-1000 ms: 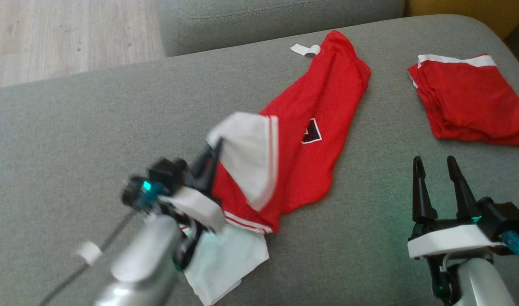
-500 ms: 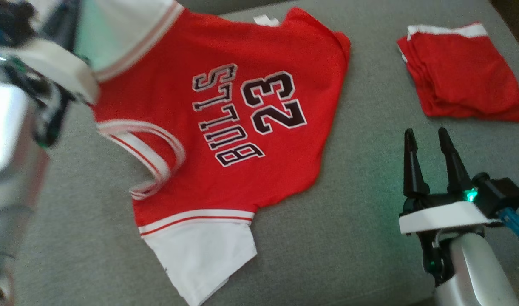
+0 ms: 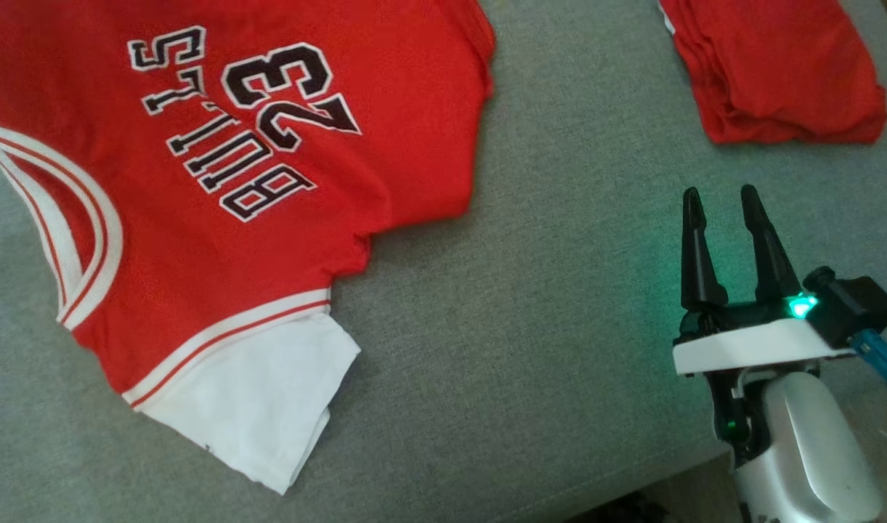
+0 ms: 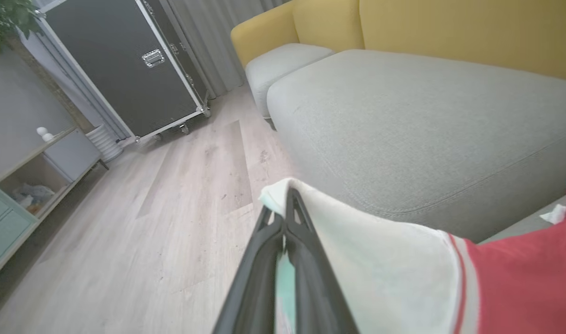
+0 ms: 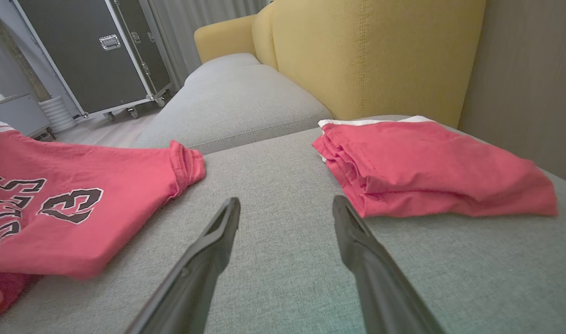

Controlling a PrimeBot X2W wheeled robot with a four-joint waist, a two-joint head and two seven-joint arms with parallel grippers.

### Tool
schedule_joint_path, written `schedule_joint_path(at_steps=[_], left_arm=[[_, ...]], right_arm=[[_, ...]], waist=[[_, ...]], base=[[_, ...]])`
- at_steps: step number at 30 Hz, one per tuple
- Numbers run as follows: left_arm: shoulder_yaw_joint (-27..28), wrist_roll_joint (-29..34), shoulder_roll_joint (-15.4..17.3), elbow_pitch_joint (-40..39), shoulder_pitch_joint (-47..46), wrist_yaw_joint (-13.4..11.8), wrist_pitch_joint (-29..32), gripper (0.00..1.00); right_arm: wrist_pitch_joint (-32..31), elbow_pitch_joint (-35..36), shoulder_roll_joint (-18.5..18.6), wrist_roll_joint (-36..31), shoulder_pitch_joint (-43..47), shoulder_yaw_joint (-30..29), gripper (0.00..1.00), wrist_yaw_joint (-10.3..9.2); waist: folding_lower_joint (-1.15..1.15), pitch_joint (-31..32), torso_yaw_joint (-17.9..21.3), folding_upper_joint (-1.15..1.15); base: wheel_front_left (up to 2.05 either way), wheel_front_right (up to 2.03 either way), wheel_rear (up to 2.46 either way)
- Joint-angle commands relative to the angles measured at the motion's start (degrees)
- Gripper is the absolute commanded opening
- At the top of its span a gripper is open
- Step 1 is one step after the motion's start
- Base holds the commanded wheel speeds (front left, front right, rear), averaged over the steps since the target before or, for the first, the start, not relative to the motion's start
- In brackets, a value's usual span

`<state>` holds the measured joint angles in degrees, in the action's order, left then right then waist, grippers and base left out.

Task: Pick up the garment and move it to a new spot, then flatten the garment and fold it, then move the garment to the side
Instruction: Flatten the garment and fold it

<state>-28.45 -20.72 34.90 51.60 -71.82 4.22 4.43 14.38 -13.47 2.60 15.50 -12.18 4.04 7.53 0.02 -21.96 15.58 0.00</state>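
Note:
The garment [image 3: 218, 167] is a red jersey with white sleeves and black "BULLS 23" lettering, spread over the left of the grey sofa seat [image 3: 523, 327] in the head view. My left gripper [image 4: 283, 206] is shut on the garment's white sleeve [image 4: 384, 260], held up above the floor in the left wrist view. My right gripper [image 3: 719, 200] stands open over bare cushion at the lower right, well clear of the garment [image 5: 79, 204], with nothing between its fingers [image 5: 218, 236].
A folded red garment with white trim [image 3: 777, 80] lies at the far right of the seat [image 5: 426, 167]. Yellow backrest [image 5: 380, 60] behind it. Wooden floor [image 4: 148, 222], a black flight case [image 4: 125, 69] and a low shelf unit [image 4: 23, 185] lie beyond the sofa.
The left gripper has lifted the sleeve up and to the left, unfurling the bunched jersey so its lettering shows. The head camera has tilted and shifted. The right gripper stays open.

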Motion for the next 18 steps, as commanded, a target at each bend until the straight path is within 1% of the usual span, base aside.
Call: schedule_joint_path(at_steps=[1, 4, 6, 10, 12, 13, 14, 18], left_arm=[[1.20, 0.77, 3.82, -0.53, -3.76, -0.77, -0.79, 0.00], [0.36, 2.63, 4.56, 1.96, -6.03, -2.40, -1.71, 0.00], [0.43, 3.63, 5.09, 3.59, -7.65, -4.75, -3.11, 0.00], [0.24, 4.76, 5.48, 7.28, -9.38, -7.82, -4.67, 0.00], [0.06, 5.00, 5.29, 8.87, -9.68, -8.76, -5.21, 0.00], [-0.05, 5.04, 5.03, 9.44, -9.68, -9.04, -5.66, 0.02], [-0.15, 4.68, 4.07, 10.32, -9.23, -8.93, -6.74, 1.00], [-0.44, 3.79, 1.82, 11.46, -8.17, -7.88, -8.91, 1.00]], right_arm=[[0.62, 2.01, 0.28, 0.09, -0.99, 1.47, 1.00, -0.04], [0.62, 2.18, 0.28, -0.16, -1.26, 1.58, 1.00, -0.04], [0.62, 2.29, 0.28, -0.28, -1.49, 1.63, 1.00, -0.04], [0.62, 2.48, 0.28, -0.63, -1.87, 2.04, 1.00, -0.04], [0.62, 2.52, 0.28, -0.76, -1.96, 2.17, 1.00, -0.04], [0.62, 2.49, 0.28, -0.84, -1.99, 2.20, 1.00, -0.04], [0.62, 2.42, 0.28, -0.99, -1.99, 2.18, 1.00, -0.04], [0.62, 2.11, 0.28, -1.38, -1.86, 2.07, 1.00, -0.04]], waist=[[-0.02, -0.88, 0.43, 0.00], [-0.02, -1.76, 0.38, 0.00], [-0.02, -2.28, 0.26, 0.00], [-0.02, -2.80, -0.02, 0.00], [-0.02, -2.84, -0.18, 0.00], [-0.02, -2.81, -0.30, 0.00], [-0.02, -2.69, -0.63, 0.00], [-0.02, -2.09, -1.71, 0.00]], base=[[0.00, 0.00, 0.00], [0.00, 0.00, 0.00], [0.00, 0.00, 0.00], [0.00, 0.00, 0.00], [0.00, 0.00, 0.00], [0.00, 0.00, 0.00], [0.00, 0.00, 0.00], [0.00, 0.00, 0.00]])
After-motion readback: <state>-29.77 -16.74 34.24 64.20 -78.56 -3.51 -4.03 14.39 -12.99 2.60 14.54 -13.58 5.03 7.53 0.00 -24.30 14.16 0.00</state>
